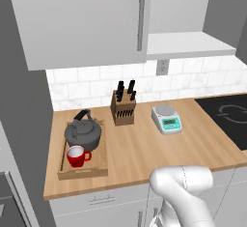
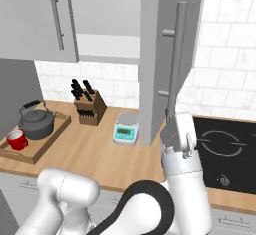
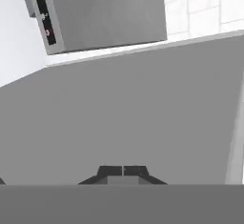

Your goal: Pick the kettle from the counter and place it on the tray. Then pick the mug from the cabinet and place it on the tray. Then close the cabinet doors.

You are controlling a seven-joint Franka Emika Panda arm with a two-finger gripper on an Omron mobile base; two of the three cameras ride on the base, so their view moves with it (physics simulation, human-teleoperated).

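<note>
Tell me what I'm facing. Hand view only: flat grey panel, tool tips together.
Observer: That's the right cabinet door, standing open and edge-on above the counter. Your tool is near its lower end.
Operator: Left door?
Observer: The left door looks shut, flat against the cabinet.
Operator: Tray loaded?
Observer: Yes. The kettle and the mug both sit on the tray, mug in front.
</note>
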